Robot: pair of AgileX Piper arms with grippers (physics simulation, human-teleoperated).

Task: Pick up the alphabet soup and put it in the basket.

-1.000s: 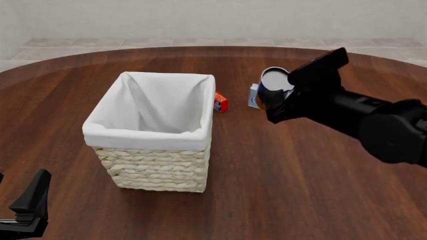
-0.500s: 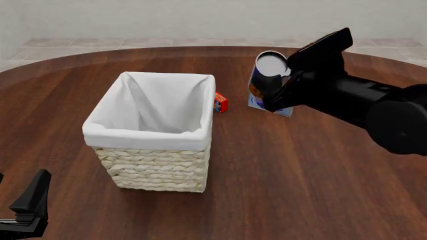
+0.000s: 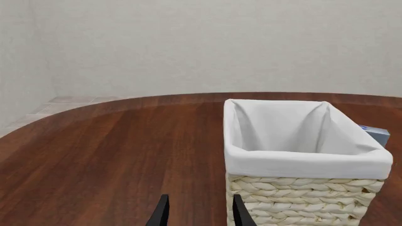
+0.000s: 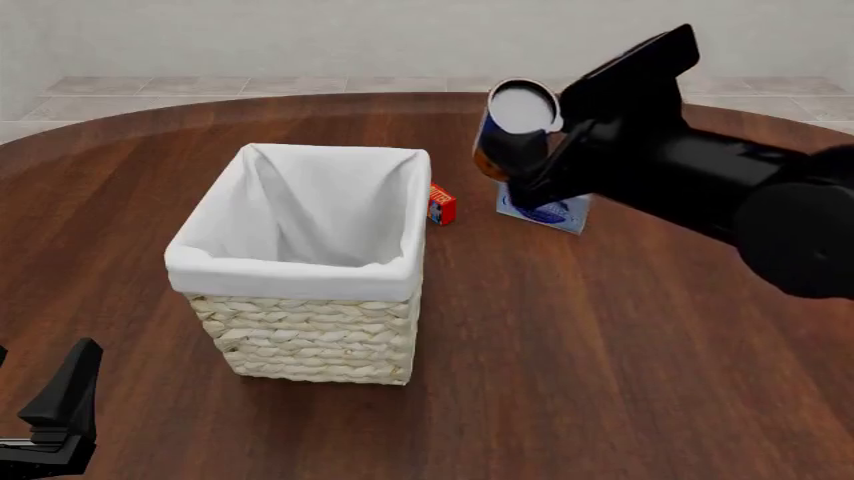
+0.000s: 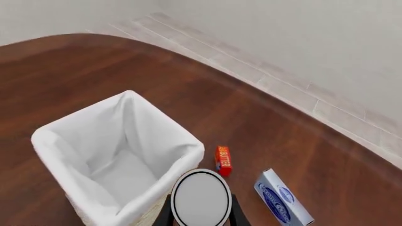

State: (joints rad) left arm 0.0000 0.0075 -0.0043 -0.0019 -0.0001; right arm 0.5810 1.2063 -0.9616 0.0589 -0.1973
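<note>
My right gripper (image 4: 518,150) is shut on the alphabet soup (image 4: 514,122), a small can with a pale silvery top and a blue label, held in the air to the right of the basket (image 4: 310,258) and above the table. In the right wrist view the can's round top (image 5: 201,197) sits between the fingers, with the lined basket (image 5: 119,155) below and beside it. The left gripper (image 4: 60,405) rests low at the near left corner, open and holding nothing. Its two fingertips (image 3: 162,214) show in the left wrist view beside the basket (image 3: 301,155).
A small red-orange box (image 4: 442,205) lies just right of the basket's far corner. A flat blue-and-white box (image 4: 545,213) lies on the table under the raised can. The round wooden table's far edge (image 4: 334,97) meets a tiled floor.
The right gripper has lifted the can higher and carried it left, toward the basket. The blue-and-white box beneath is now uncovered. The left arm has not moved.
</note>
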